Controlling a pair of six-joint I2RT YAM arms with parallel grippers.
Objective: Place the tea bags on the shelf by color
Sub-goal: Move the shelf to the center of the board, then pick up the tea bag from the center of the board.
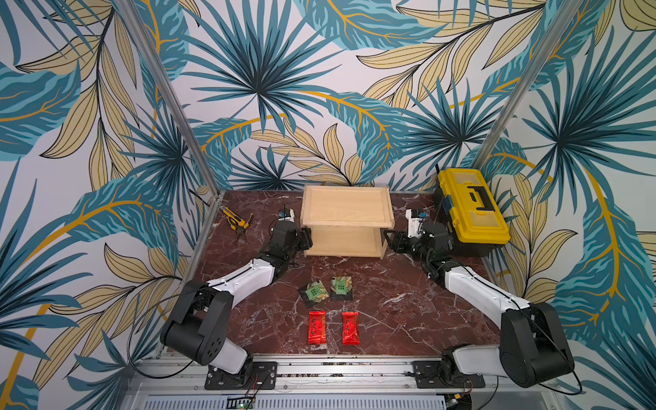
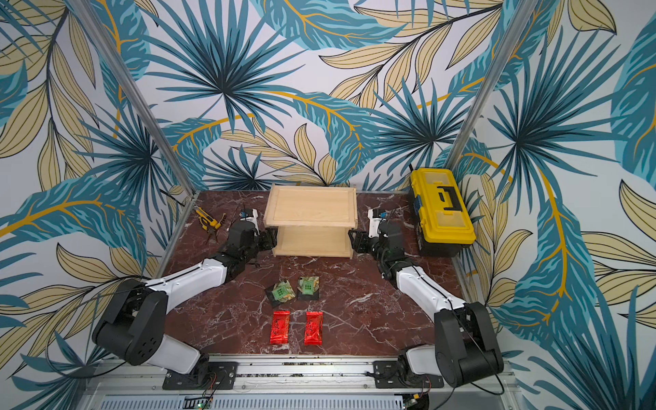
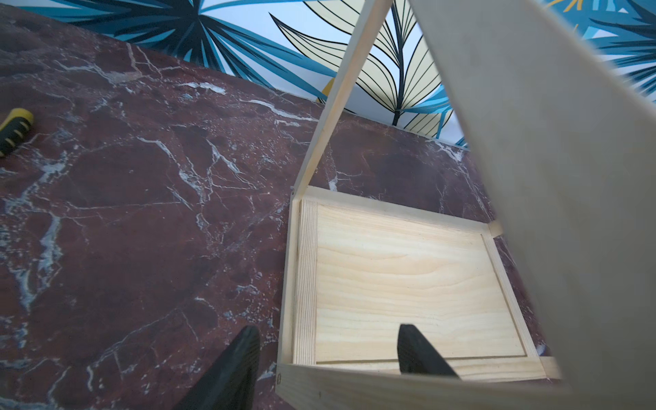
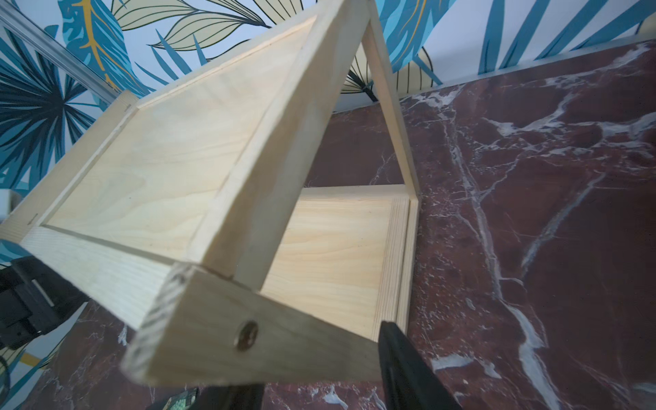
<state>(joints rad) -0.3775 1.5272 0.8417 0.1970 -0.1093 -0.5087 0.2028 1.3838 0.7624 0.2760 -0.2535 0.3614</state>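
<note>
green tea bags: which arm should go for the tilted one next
Left, probably. The left hand is at the end of the shelf nearer the tilted green tea bag; the right hand would have to reach farther across.

Both grippers flank the shelf (image 1: 347, 220), left gripper (image 1: 306, 238) and right gripper (image 1: 390, 240); four tea bags (image 1: 330, 312) lie in front.

Staged robot test cell in a lab, not a lived-in room: printed palm-leaf panels (image 1: 255, 88) boxed in by bare aluminium posts (image 1: 170, 96), a dark red marble-look table (image 1: 408, 301), two arm bases bolted to a slotted metal rail (image 1: 340, 369), loose cabling (image 1: 142, 355), an exposed circuit board (image 1: 245, 403).
</note>
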